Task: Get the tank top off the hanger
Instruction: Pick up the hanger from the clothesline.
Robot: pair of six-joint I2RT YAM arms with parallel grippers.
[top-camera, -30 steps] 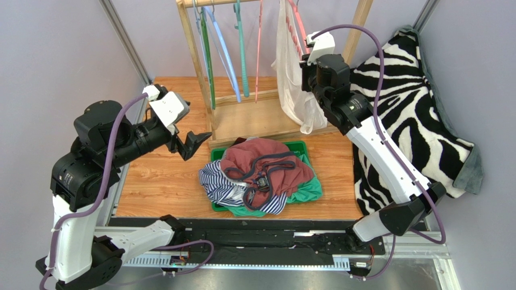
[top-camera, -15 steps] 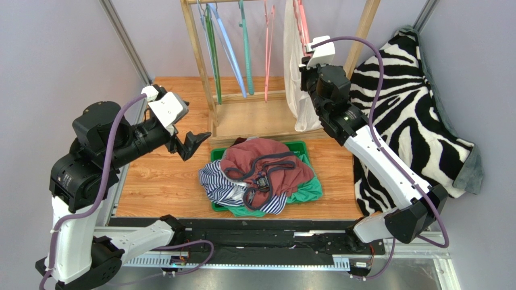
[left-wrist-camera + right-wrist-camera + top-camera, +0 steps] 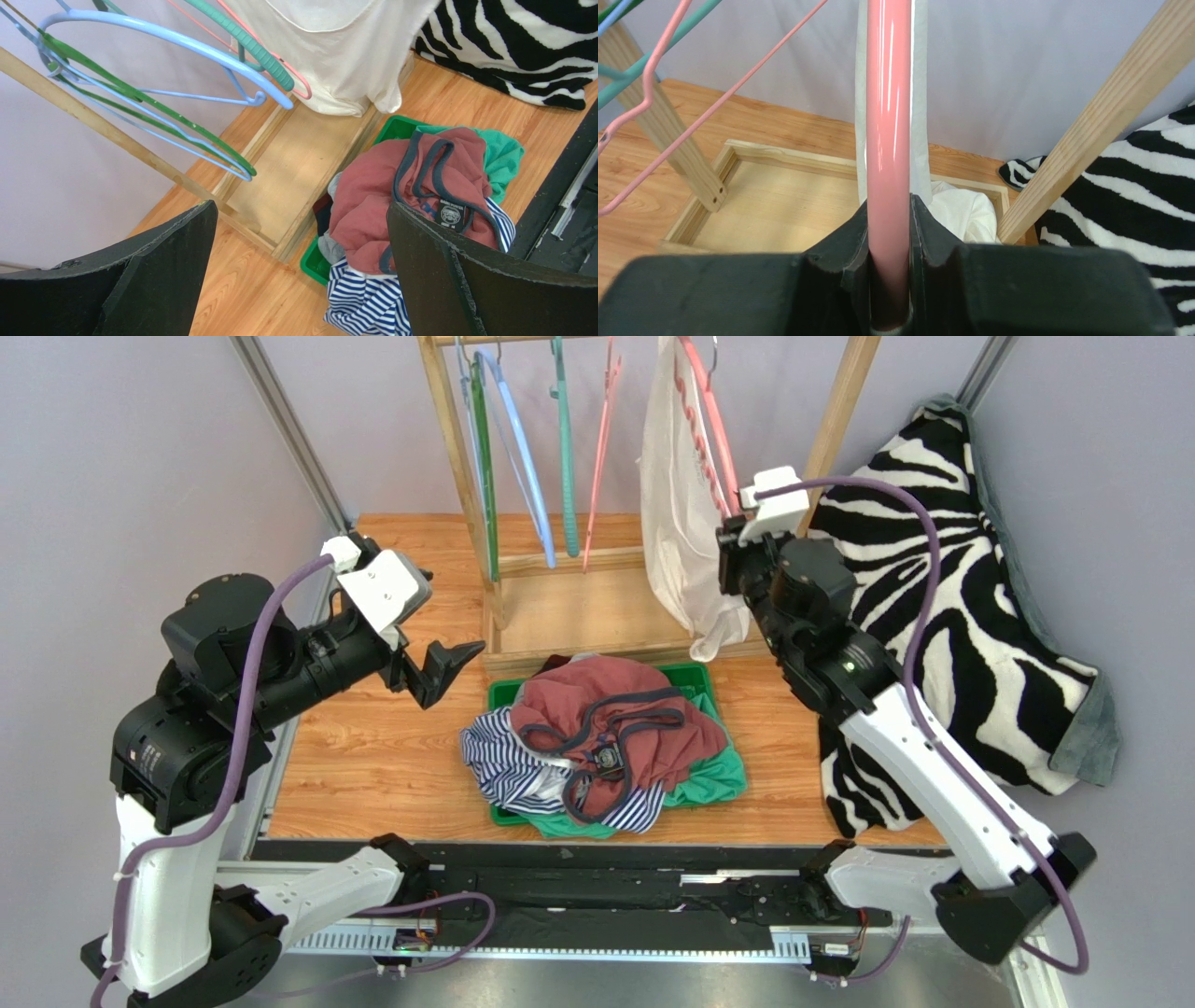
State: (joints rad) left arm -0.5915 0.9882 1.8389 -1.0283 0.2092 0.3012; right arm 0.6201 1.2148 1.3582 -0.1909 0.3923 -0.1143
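A white tank top (image 3: pixel 680 518) hangs on a pink hanger (image 3: pixel 709 441) at the right end of the wooden rack. My right gripper (image 3: pixel 732 560) is shut on that hanger's pink bar (image 3: pixel 889 140), the jaws pressed against both sides of it (image 3: pixel 889 217). White fabric (image 3: pixel 962 210) shows just behind the bar. My left gripper (image 3: pixel 449 672) hovers open and holds nothing, left of the clothes bin and well apart from the tank top (image 3: pixel 344 56). Between its spread fingers (image 3: pixel 298 210) I see floor, the rack's wooden base and the bin of clothes, with hangers and the tank top above.
The wooden rack (image 3: pixel 463 476) holds blue (image 3: pixel 526 462), green and pink empty hangers. A green bin (image 3: pixel 701 676) heaped with a maroon, a striped and a green garment sits in front of it. A zebra-print cloth (image 3: pixel 954 546) covers the right side.
My right arm has shifted right and toward me with the pink hanger in its grip, and the tank top swung with it. The left arm has barely moved.
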